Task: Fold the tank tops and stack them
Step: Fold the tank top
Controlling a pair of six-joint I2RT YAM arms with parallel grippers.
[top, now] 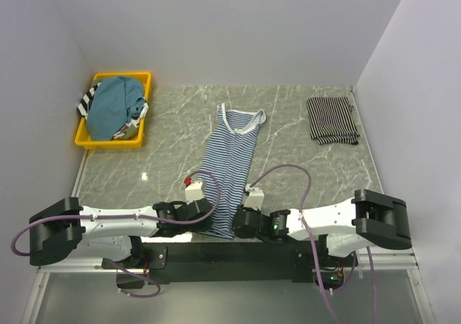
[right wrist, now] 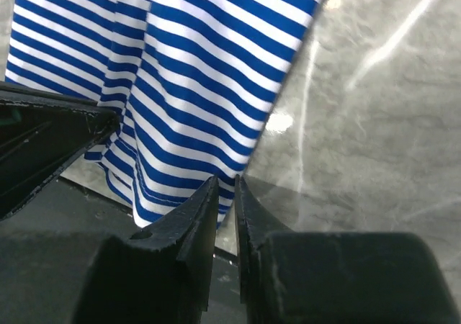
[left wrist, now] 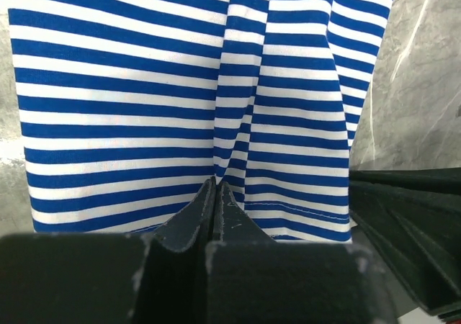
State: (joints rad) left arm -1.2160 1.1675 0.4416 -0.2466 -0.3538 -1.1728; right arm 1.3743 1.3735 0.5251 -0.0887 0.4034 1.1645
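Note:
A blue-and-white striped tank top (top: 232, 162) lies lengthwise in the middle of the table, neck at the far end. My left gripper (top: 204, 210) is near the middle of the hem. In the left wrist view the gripper (left wrist: 217, 187) is shut on a pinched ridge of the striped fabric (left wrist: 144, 101). My right gripper (top: 243, 218) is at the hem's right edge. In the right wrist view its jaws (right wrist: 226, 183) stand a narrow slit apart with the edge of the fabric (right wrist: 194, 86) at their tips. A folded black, white-striped top (top: 332, 120) lies at the back right.
A yellow bin (top: 142, 119) at the back left holds a teal top (top: 115, 106) and other striped tops. The grey marble table (top: 302, 173) has walls close on the left, back and right. The arm bases stand along the near edge.

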